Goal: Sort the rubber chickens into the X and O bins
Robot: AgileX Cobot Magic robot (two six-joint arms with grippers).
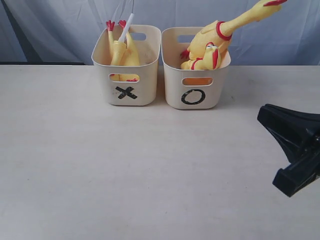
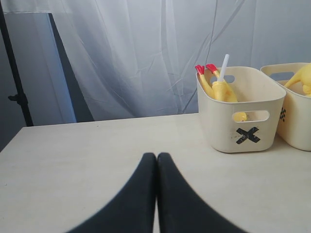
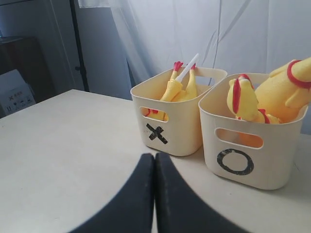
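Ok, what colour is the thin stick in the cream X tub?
White. The thin stick shows best in the right wrist view.

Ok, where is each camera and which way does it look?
Exterior view: in front of the table, facing the X bin and O bin; black right arm at its right edge.
Left wrist view: on the left wrist, low, facing the X bin; shut left gripper shows.
Right wrist view: on the right wrist, facing both bins; shut right gripper shows.
Shared: all three show the X bin.
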